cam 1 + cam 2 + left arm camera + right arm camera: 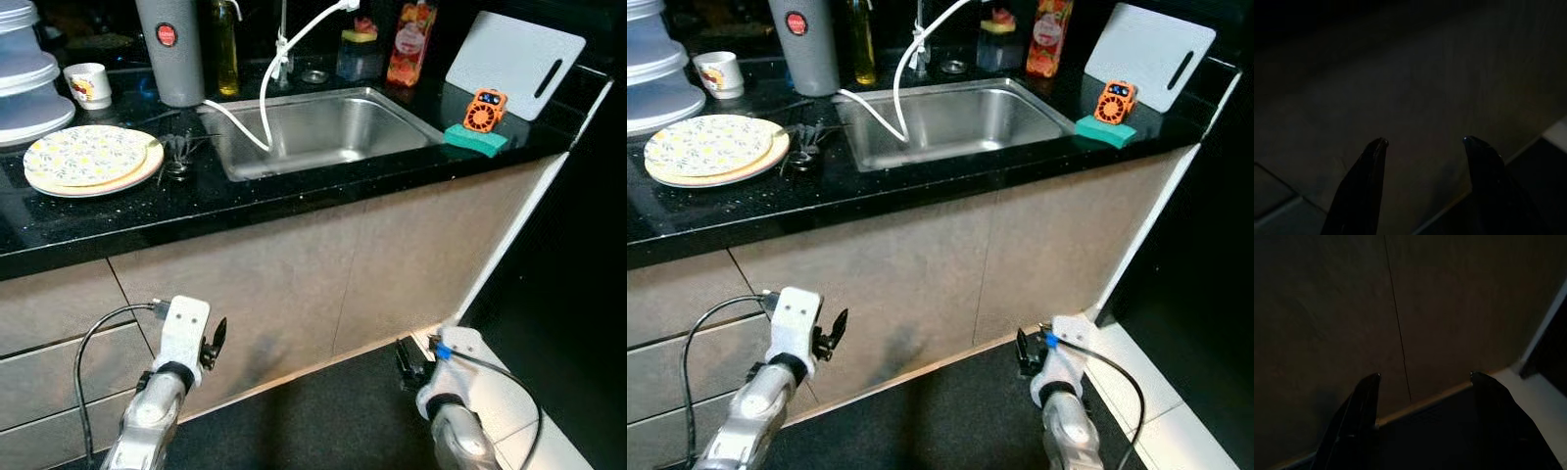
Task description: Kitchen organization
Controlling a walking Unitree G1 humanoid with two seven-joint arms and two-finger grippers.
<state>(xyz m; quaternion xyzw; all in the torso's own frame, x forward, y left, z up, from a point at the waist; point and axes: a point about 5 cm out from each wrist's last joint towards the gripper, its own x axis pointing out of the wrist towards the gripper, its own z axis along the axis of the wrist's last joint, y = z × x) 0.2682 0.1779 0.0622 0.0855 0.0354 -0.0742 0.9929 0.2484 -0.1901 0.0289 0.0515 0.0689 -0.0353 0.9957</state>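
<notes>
Plates (88, 162) on counter (294, 191), well above both hanging tools

Both eye views are evenly lit and fairly sharp, with slight softness at the edges. The steel sink (323, 132) shines brightly, and small glints speckle the black table (196, 211). The floor (323, 421) near the cabinets lies in shadow. Both wrist views are very dark, murky and grainy, with a paler strip at the right.
</notes>
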